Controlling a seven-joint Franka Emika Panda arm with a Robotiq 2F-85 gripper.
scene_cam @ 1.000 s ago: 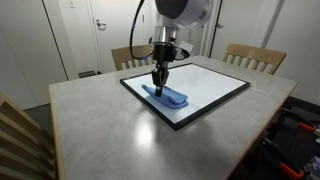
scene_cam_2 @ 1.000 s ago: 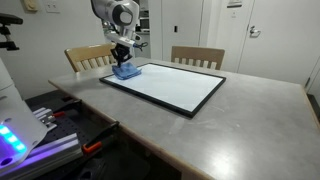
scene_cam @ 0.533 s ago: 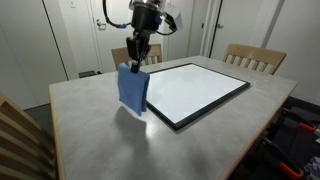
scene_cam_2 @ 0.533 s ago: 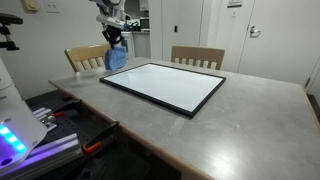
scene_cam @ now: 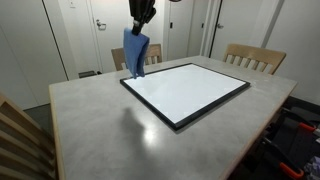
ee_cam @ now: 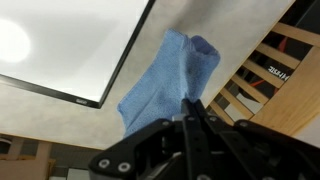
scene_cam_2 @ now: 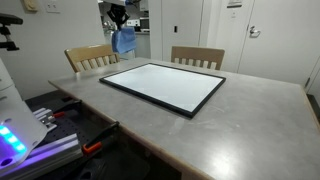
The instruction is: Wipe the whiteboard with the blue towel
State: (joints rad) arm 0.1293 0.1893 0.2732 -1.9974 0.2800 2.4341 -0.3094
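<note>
1. The top edge of both exterior views is cutting off your arm, leaving only the pincer [scene_cam: 139, 27] showing.
2. You are pinching the blue towel [scene_cam: 136, 55] by its top. It is hanging in the air over the worktop [scene_cam: 95, 125], clear of the whiteboard [scene_cam: 188, 90].
3. The exterior views are showing the grip. The wrist view is showing the fingers [ee_cam: 190, 112] pressed together on the cloth, and is cropping the board to one framed corner.

One whiteboard [scene_cam: 186, 92], one blue towel [scene_cam: 135, 55], one desk [scene_cam: 100, 125], three wooden chairs [scene_cam: 248, 57].
</note>
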